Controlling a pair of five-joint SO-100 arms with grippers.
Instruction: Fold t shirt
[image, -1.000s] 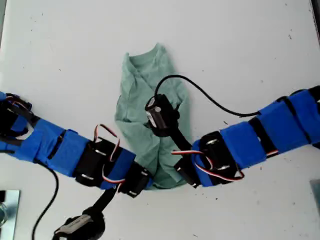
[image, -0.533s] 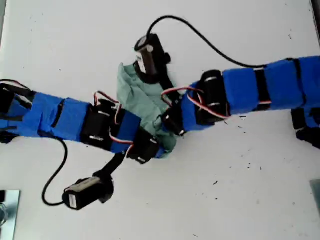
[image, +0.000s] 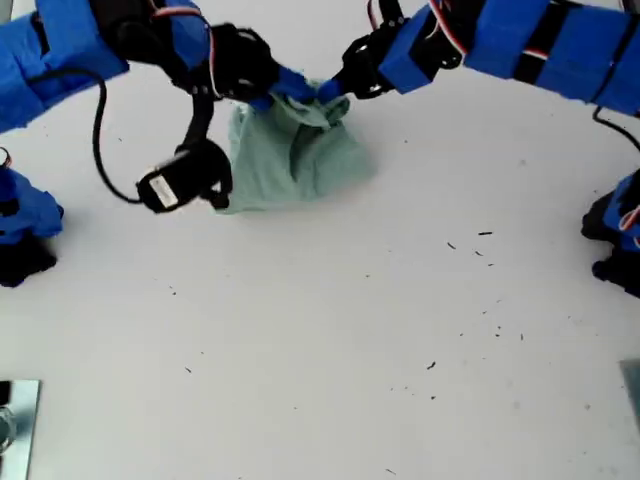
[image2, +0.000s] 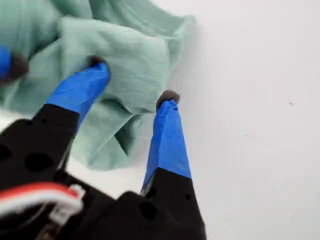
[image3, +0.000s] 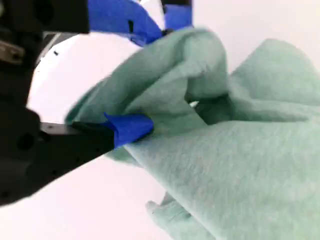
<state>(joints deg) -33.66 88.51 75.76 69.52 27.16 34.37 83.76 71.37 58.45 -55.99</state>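
- Clenched on the t shirt (image3: 235, 165), as far as can be judged: my second gripper (image3: 135, 125), one blue-taped finger (image3: 127, 127) showing under a raised fold, the other jaw hidden by the cloth.
- Spread apart: my first gripper (image2: 134, 82), one blue fingertip (image2: 97, 70) pressed into the bunched cloth, the other at the cloth's edge, a fold lying between the two.
- At the exterior view's upper left: a blue-wrapped arm (image: 60, 45), reaching in to the shirt's top; which arm, not shown by the wrist views.
- Below that arm's tip: a black wrist camera (image: 175, 185) on a black cable, just beside the shirt's edge towards the exterior view's left.
- Left of centre in the upper part of the exterior view: t shirt (image: 295, 160), pale green, gathered into a tented heap, peak drawn up between the two arm tips, lower edge resting on the white table (image: 350, 350).
- At the exterior view's upper right: a second blue-wrapped arm (image: 520, 40), tip meeting the other at the shirt's peak.
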